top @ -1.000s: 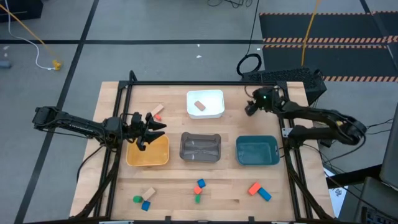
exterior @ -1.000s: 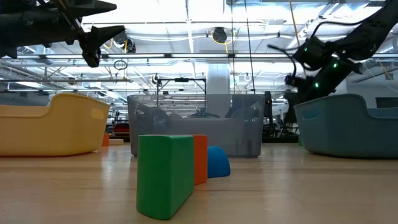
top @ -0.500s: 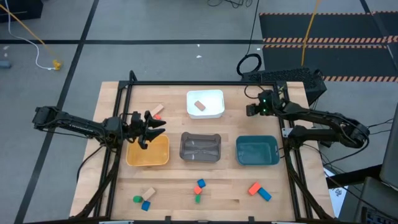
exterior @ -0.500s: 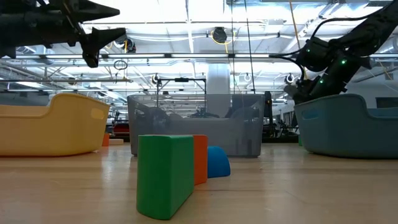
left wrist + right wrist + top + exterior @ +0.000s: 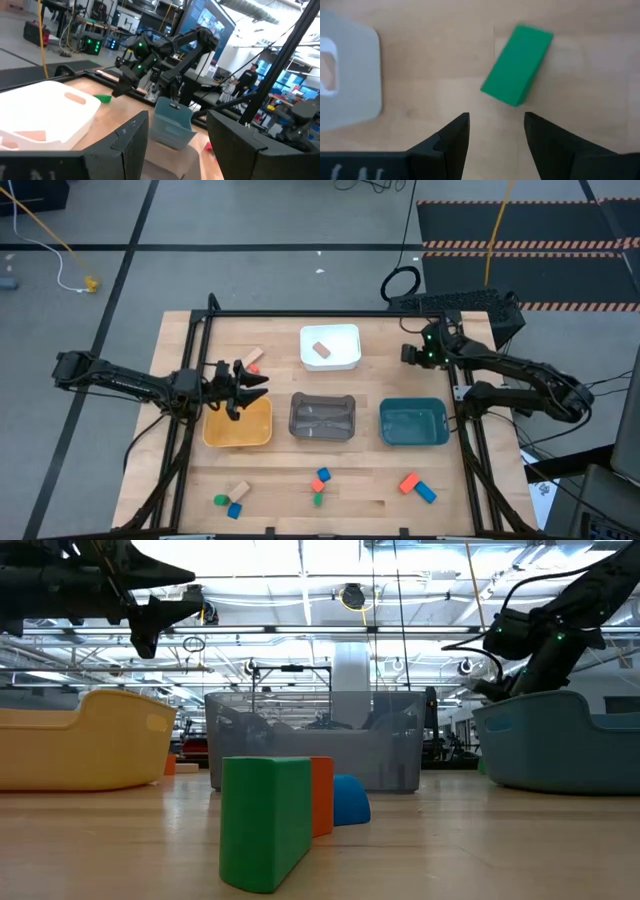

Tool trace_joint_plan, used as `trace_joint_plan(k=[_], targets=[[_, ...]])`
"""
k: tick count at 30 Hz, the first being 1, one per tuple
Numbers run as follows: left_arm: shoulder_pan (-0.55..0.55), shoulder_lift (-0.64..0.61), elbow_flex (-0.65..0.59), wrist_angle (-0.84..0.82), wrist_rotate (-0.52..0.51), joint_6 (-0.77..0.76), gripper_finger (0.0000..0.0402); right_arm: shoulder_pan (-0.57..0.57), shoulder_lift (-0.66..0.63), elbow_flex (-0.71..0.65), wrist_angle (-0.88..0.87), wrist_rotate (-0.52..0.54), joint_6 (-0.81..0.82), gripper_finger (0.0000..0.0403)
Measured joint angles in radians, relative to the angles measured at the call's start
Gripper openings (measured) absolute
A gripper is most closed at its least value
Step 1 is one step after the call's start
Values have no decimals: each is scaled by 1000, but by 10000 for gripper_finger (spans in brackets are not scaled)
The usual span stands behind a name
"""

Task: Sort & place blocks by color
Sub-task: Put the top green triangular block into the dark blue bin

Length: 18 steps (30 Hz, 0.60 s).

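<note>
white tray (image 5: 344, 360), yellow tray (image 5: 262, 435), grey tray (image 5: 296, 420), teal tray (image 5: 440, 432)

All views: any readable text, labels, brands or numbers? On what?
None readable.
Wall screen in the room behind, left wrist view: bright content, too blurred to read.
Trays and blocks, such as the green block and white tray: no markings visible.

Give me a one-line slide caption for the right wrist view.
Right gripper, fingers open and empty, hovers over a green block lying on the wooden table, beside the white tray.
</note>
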Motion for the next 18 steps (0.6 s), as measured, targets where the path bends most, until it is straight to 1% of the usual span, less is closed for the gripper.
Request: trace_joint_plan(k=[6, 11, 18], targets=[[25, 0, 0, 1, 0, 24, 200, -19, 0, 65, -9, 2, 3, 181], [59, 0, 0, 1, 1, 55, 200, -19, 12, 70, -36, 14, 83, 181], [93, 0, 0, 0, 22, 54, 200, 51, 76, 70, -36, 113, 162, 181]])
